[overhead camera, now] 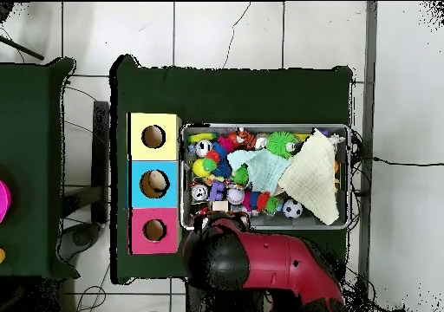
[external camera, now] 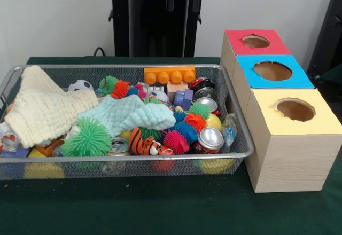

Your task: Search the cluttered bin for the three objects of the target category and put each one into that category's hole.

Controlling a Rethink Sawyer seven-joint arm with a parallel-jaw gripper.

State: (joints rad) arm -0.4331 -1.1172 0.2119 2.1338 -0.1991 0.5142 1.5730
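The bin (external camera: 128, 155) is a wide silver wire-mesh basket on the green table, full of toys, cans and cloths; it also shows in the overhead view (overhead camera: 349, 178). Beside it stand three wooden boxes, each with a round hole in its top: red (external camera: 235, 45), blue (external camera: 296, 77) and yellow (external camera: 318, 120). In the overhead view they are yellow (overhead camera: 170, 122), blue (overhead camera: 171, 172) and red (overhead camera: 171, 217). My red arm's black end (overhead camera: 217, 258) hangs over the bin's robot-side corner. The gripper is under it and hidden.
In the bin lie a cream cloth (external camera: 43, 109), a mint cloth (external camera: 128, 115), a green spiky ball (external camera: 86, 137), a soda can (external camera: 209, 139), a tiger toy (external camera: 144, 145), an orange brick (external camera: 170, 75) and a small soccer ball (external camera: 80, 85). A second green table (overhead camera: 30, 161) stands beside this one.
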